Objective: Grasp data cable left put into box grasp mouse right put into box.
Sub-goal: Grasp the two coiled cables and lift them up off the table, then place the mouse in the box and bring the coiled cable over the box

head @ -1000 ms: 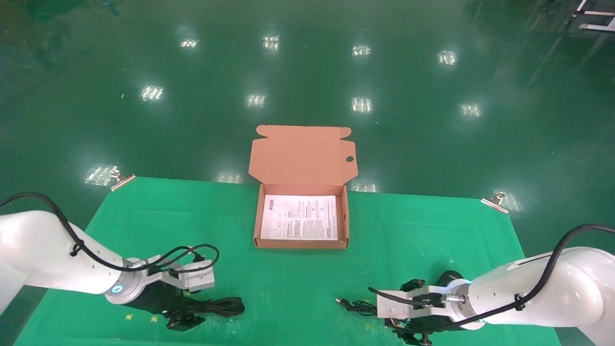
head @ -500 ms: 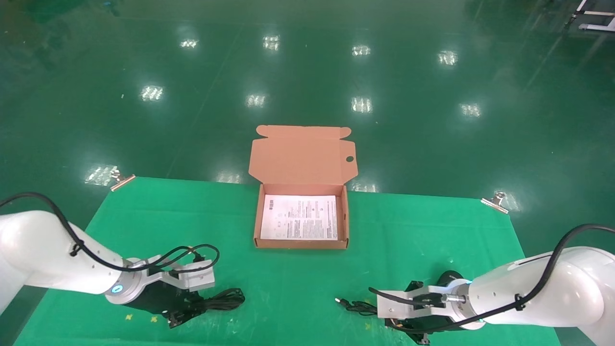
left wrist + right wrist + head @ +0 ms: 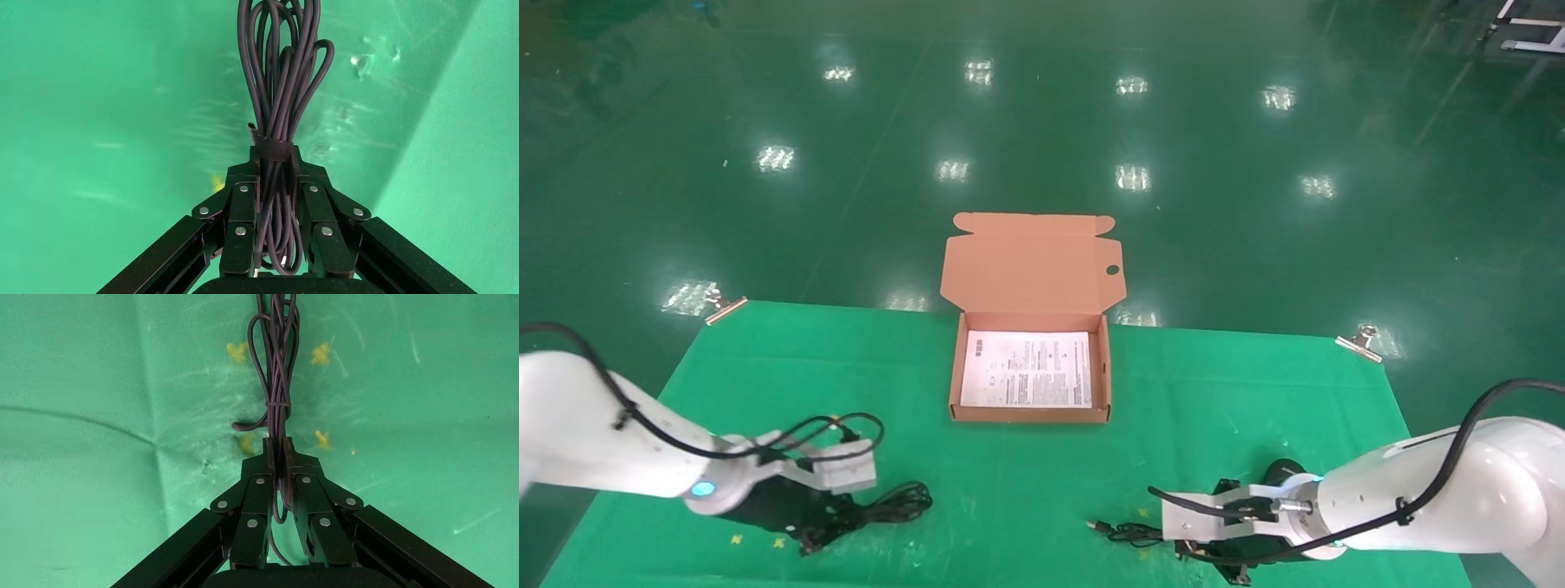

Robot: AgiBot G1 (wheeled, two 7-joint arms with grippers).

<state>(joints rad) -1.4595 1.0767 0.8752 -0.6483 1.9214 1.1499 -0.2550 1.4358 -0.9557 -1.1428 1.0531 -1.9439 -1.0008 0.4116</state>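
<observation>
Grasping step: left gripper (image 3: 273, 208) clamped on cable (image 3: 278, 92) near-left on tabletop (image 3: 1026, 482); right gripper (image 3: 278, 478) clamped on mouse cord (image 3: 276, 367), near-right. Next, probably lift toward box (image 3: 954, 384).

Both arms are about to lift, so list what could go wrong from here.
1. The right tool pinches only the mouse cord; the mouse itself is only partly in sight and may swing or drop.
2. The left tool holds the data cable at its strap, so loose loops could snag the box front wall.
</observation>
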